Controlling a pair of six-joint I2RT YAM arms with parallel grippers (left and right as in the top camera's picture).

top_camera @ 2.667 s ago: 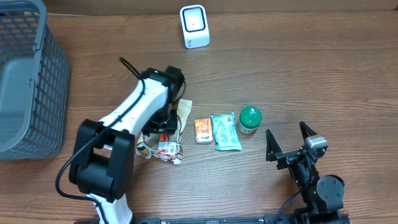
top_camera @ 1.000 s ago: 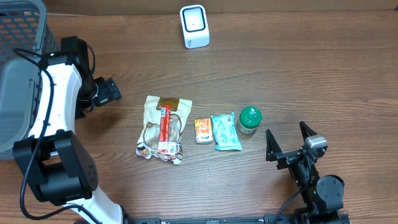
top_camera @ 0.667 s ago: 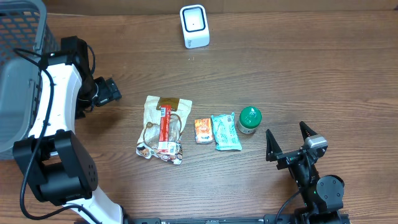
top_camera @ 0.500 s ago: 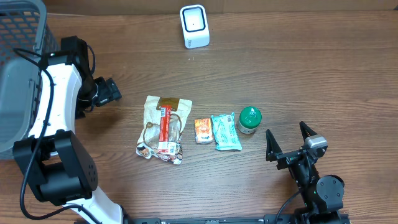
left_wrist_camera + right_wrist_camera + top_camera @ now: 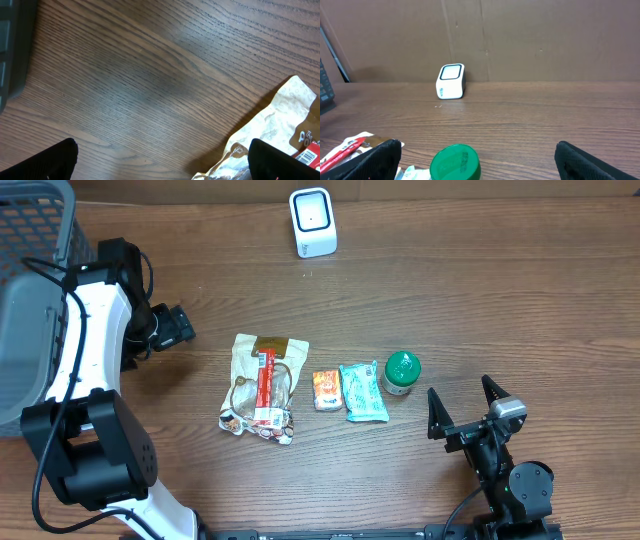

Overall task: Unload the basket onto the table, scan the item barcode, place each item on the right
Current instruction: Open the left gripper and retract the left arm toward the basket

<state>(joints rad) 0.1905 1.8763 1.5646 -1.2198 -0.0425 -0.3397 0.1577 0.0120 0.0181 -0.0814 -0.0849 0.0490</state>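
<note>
Both grippers are empty with jaws apart: the left gripper [image 5: 172, 328] sits left and robot-side of the white box-shaped barcode scanner [image 5: 312, 222], and the right gripper [image 5: 460, 395] sits further robot-side, off to its right. The beige crinkled snack pouch [image 5: 243, 370] lies robot-side of the scanner, slightly left, with its long axis pointing roughly at the scanner. The left arm is nearer, so I'd pick with the left.

4 items lie in a row: snack bag [image 5: 262, 385], orange packet [image 5: 326, 390], teal packet [image 5: 363, 392], green-lidded jar [image 5: 401, 371]. A white scanner [image 5: 313, 222] stands at the tabletop's [image 5: 500, 300] far edge. The left gripper [image 5: 180, 328] hangs beside the grey basket [image 5: 40, 310]; the right gripper [image 5: 462, 395], jaws spread, sits near the jar.
</note>
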